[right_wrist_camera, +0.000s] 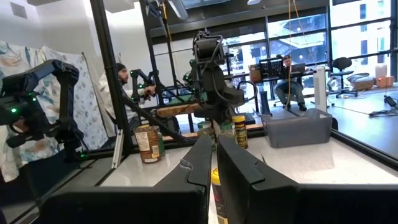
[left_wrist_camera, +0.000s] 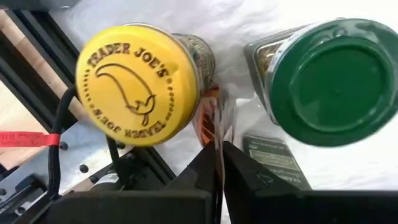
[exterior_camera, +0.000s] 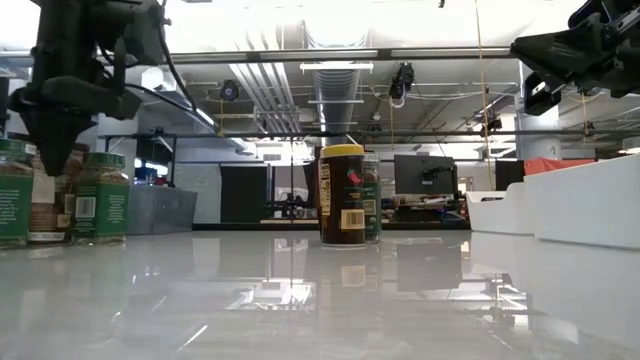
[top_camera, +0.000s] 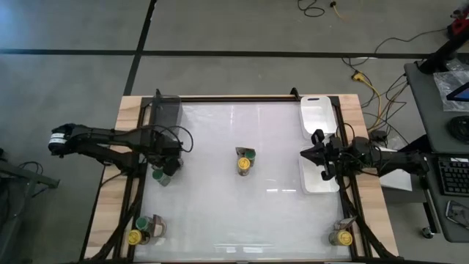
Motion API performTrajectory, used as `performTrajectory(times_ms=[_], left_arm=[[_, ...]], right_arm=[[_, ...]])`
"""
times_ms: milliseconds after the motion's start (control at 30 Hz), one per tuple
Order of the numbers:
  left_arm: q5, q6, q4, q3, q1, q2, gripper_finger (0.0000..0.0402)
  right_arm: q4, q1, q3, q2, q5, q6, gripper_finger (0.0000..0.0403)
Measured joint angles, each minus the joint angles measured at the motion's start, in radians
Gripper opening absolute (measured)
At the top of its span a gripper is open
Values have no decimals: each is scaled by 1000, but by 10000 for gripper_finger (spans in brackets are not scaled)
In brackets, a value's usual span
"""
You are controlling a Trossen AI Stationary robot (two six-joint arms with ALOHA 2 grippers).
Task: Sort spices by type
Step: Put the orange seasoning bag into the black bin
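— Where's the left pincer?
— Over a yellow-lidded jar and a green-lidded jar at the surface's left edge, pressed together, holding the edge of a thin packet.
— The right pincer?
— Pressed together by the white tray.

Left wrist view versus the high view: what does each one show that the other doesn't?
Only the left wrist view shows the printing on the yellow lid and the left pincer shut, with the edge of a thin packet between its fingertips. Only the high view shows the whole table, the centre jar pair, both corner groups, the white trays and the right pincer waiting at them. Both show the left arm's pincer at the jars by the table's left edge, including a green-lidded jar.
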Motion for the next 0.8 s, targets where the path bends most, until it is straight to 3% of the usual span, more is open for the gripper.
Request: performTrajectory(times_ms=[333,800], left_arm=[[-13,1,-11,75,-2,-105,0],[-28,12,-4,69,-2,-75,0]], right_arm=[[0,0,0,0,0,0,18],[0,0,0,0,0,0,18]])
